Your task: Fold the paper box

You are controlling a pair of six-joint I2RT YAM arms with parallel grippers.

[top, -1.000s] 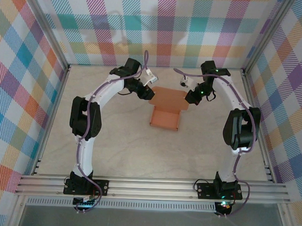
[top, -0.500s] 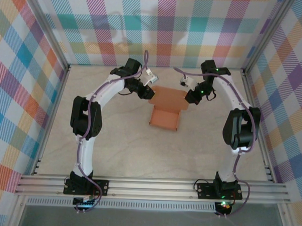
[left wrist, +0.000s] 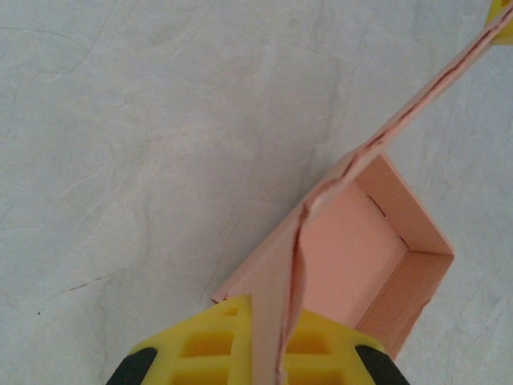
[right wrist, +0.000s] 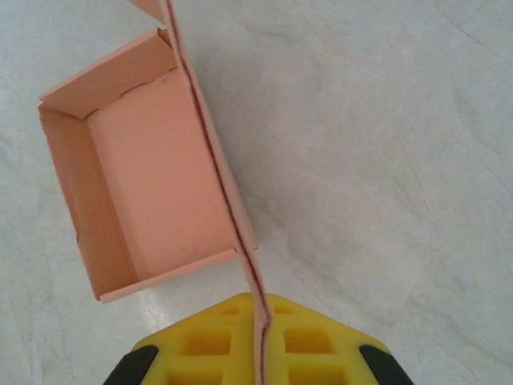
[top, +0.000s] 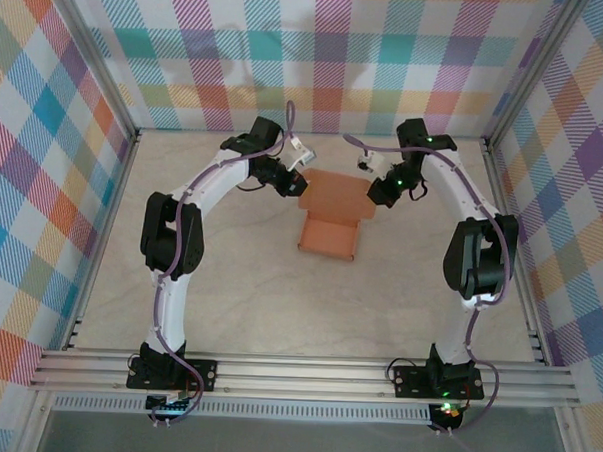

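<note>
Toward the far middle of the pale, marbled worktop [top: 278, 305] sits the paper box [top: 328, 239] — salmon-orange card, partly folded. Its open tray [right wrist: 152, 176] lies on the near side, resting flat, with low walls on three sides. A wide flap [top: 338, 195] rises from the tray's far edge and stands roughly upright.

Both arms climb from their bases at the near metal rail [top: 305, 371], bend at the elbow and arch inward, so their wrists come at the box from opposite sides and form a rough ring seen from above. The left claw [top: 301, 186] reaches in from the left and is pinched closed on the left end of the flap. The right claw [top: 375, 195] reaches in from the right and is pinched closed on the flap's right end.

From the left wrist camera, yellow fingers [left wrist: 208, 353] sit at the bottom of the view with the card sandwiched edge-on between them; the thin edge runs off to the upper right, where a sliver of yellow from the other claw meets it. The right wrist camera gives the mirror picture — the card edge clamped between its yellow fingers, the tray's inside open to the left.

Bright plaid walls [top: 319, 57] enclose the left, far and right sides.
</note>
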